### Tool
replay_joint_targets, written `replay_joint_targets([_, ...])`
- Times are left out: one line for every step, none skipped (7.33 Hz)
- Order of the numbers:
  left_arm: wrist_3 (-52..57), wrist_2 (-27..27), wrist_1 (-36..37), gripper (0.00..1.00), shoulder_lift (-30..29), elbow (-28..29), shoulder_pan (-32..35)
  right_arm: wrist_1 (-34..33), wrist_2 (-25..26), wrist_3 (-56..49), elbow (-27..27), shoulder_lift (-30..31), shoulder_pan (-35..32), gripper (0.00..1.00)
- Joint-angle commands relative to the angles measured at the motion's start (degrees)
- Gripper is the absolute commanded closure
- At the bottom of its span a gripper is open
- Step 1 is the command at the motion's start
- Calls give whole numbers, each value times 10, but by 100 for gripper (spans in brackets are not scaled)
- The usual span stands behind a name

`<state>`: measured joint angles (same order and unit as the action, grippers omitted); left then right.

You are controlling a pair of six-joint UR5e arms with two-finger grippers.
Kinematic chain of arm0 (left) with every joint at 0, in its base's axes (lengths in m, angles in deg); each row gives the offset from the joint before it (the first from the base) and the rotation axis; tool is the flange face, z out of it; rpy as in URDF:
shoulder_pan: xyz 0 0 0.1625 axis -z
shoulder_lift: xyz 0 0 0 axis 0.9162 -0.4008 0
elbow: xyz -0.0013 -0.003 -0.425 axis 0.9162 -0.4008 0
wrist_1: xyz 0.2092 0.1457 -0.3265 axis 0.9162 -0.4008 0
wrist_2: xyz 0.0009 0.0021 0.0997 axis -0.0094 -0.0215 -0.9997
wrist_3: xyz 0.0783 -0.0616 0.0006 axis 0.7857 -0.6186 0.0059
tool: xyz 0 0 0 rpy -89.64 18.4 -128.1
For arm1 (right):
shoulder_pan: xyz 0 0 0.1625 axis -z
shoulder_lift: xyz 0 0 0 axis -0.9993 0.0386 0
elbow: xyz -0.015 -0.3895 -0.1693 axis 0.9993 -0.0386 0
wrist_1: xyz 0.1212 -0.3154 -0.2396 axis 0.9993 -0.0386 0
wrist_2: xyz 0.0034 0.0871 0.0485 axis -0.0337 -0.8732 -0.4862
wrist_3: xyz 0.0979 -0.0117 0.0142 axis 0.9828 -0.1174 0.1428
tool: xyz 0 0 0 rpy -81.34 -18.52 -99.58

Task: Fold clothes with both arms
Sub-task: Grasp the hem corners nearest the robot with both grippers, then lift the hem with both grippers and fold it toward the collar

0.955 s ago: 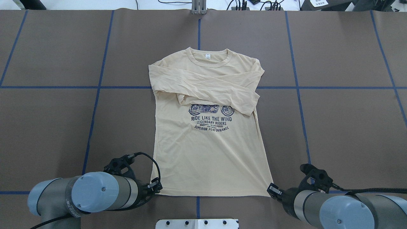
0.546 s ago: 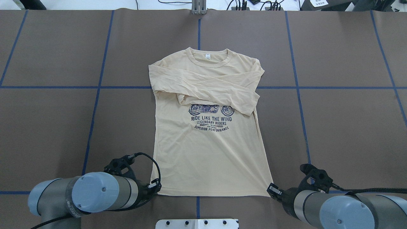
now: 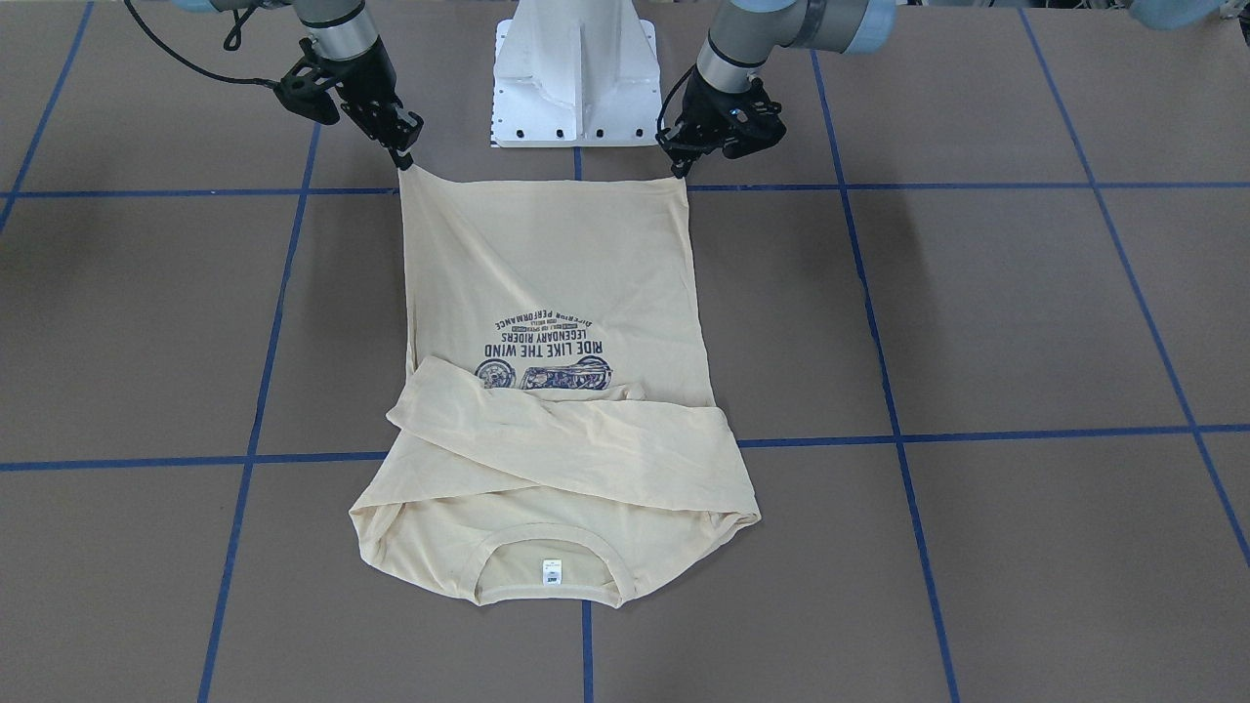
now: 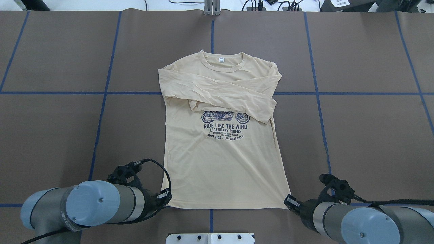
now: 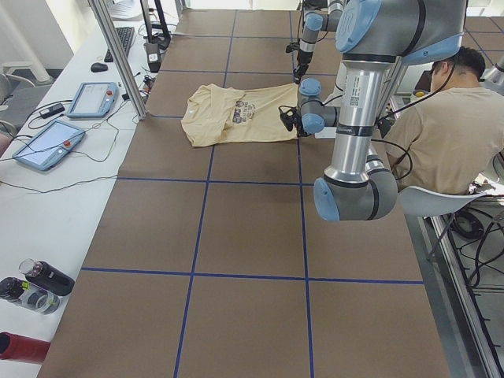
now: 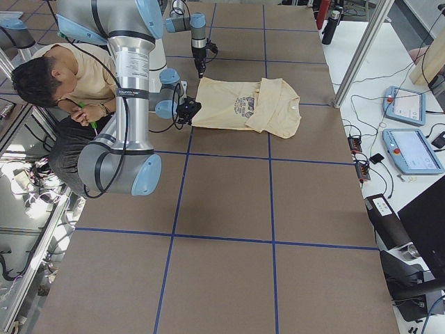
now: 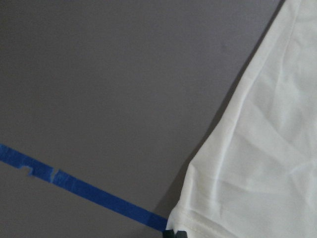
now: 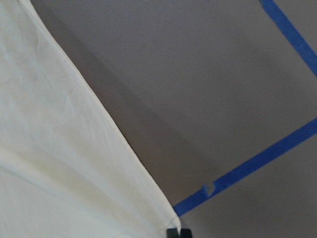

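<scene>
The clothes are one pale cream T-shirt (image 4: 220, 162) lying flat on the brown table, print side up, collar away from me. Both long sleeves are folded across its chest (image 3: 557, 439). My left gripper (image 4: 165, 200) is shut on the hem's left corner, which also shows in the front view (image 3: 676, 168). My right gripper (image 4: 288, 203) is shut on the hem's right corner (image 3: 403, 161). Each wrist view shows the shirt (image 7: 267, 148) (image 8: 49, 148) running down to the fingertips, with a shadow under the raised edge.
The white pedestal base (image 3: 574, 73) stands just behind the hem. Blue tape lines (image 4: 101, 93) cross the brown table. A person (image 5: 445, 126) sits beside the robot. Control tablets (image 5: 47, 146) and bottles (image 5: 35, 287) lie on the far white bench.
The left arm's elbow has shifted a little to the left and the hem's near edge has drawn up slightly. The right arm and the rest of the shirt look unchanged.
</scene>
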<state>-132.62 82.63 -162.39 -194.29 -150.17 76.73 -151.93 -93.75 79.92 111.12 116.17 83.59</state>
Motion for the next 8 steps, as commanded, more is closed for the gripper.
replay_joint_targets([-3,3,28,100,0,-34,1,0,-28,1,30,6,-17,100])
replay_joint_targets([-12,16,69,100,7,-85,1,0,-41,1,53,23,-18,100])
replay_joint_targets([-18,30,99,100,11,-129,1,0,-63,1,85,47,-19,100])
replay_joint_targets([-61,32,117,100,9,-148,-2,-1,-87,1,112,57,-28,100])
replay_joint_targets([-84,32,118,100,8,-164,0,-1,-131,0,120,57,-68,100])
replay_joint_targets([-84,33,117,100,3,-178,4,-1,-181,-1,113,52,-113,100])
replay_joint_targets([-72,30,112,100,-4,-178,34,-2,-193,-2,84,20,-144,100])
replay_joint_targets([3,32,113,100,-23,-167,91,-4,-222,-4,15,-56,-206,100])
